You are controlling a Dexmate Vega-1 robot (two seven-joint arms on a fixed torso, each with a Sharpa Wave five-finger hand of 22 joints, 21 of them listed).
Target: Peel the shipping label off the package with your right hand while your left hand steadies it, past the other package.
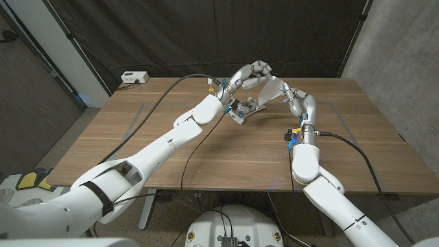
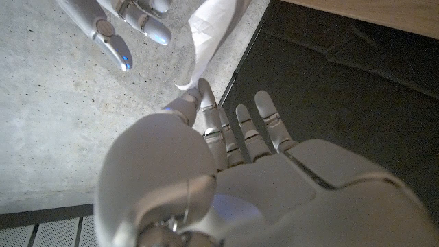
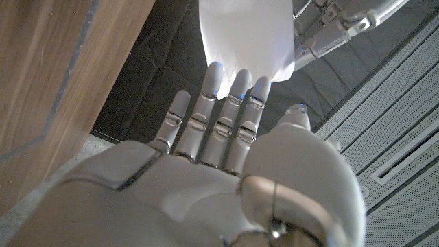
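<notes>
- The wooden table (image 1: 226, 147) is the landmark here; both robot arms reach in from its near edge toward the middle of its far edge.
- Above the far middle of the table, the left hand (image 1: 251, 73) and the right hand (image 1: 291, 96) meet, lifted off the wood.
- Between them hangs a white package (image 1: 269, 90), a thin pale sheet or bag, held up in the air above the table rather than lying on it.
- In the left wrist view, the left hand (image 2: 226, 147) has its fingers (image 2: 209, 113) straight and close together, with one fingertip touching the lower corner of the white package (image 2: 212, 27). Whether it truly clamps the package I cannot tell from this view.
- In the right wrist view, the right hand (image 3: 219, 130) has its fingers (image 3: 236, 96) straight and side by side, their tips pressed against the lower edge of the white package (image 3: 247, 34). The thumb side is hidden, so a firm grip cannot be confirmed.
- A small, shiny, crumpled object (image 1: 245, 110) sits on the table just below the raised hands; what it is cannot be made out.
- A small white box (image 1: 134, 77) rests at the table's far left corner, well apart from the hands.
- A black cable (image 1: 147, 116) trails across the left part of the table.
</notes>
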